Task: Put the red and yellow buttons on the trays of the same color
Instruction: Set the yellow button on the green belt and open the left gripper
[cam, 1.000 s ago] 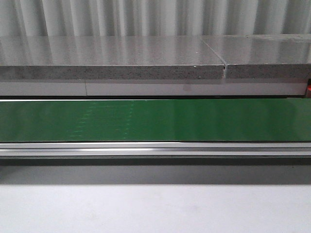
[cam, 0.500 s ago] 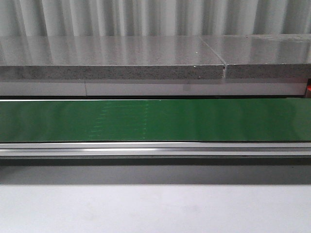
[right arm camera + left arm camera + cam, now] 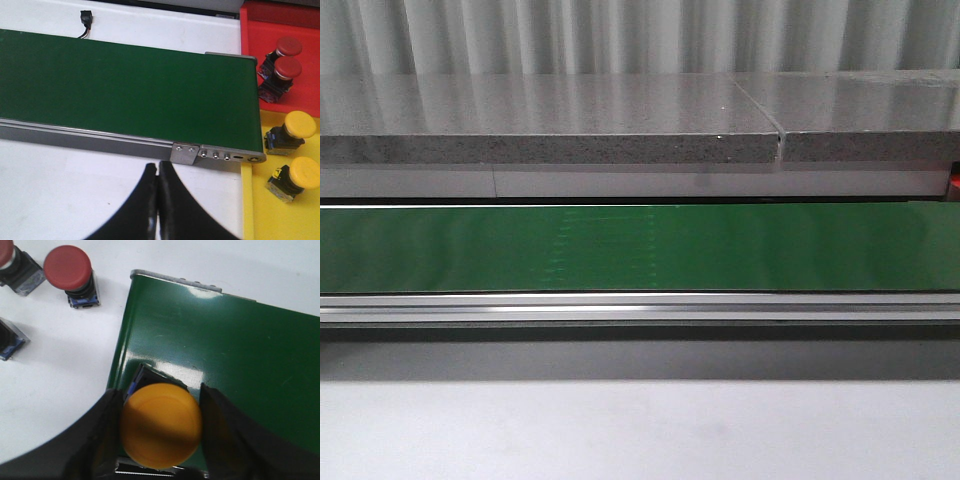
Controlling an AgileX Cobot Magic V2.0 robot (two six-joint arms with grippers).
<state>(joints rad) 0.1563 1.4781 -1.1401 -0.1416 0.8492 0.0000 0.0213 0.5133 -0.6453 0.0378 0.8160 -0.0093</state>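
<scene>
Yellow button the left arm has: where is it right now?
Left wrist view: the yellow button sits between the left gripper fingers, over the end of the green belt. Front view doesn't show it.

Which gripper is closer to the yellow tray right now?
Right. The right gripper, shut and empty, hangs beside the conveyor's end, with the yellow tray just off to its side. The left gripper holds a yellow button at another conveyor end, no tray visible.

The left pincer [image 3: 161, 426] grips something between its fingers; the right pincer [image 3: 159, 172] is closed, empty.
</scene>
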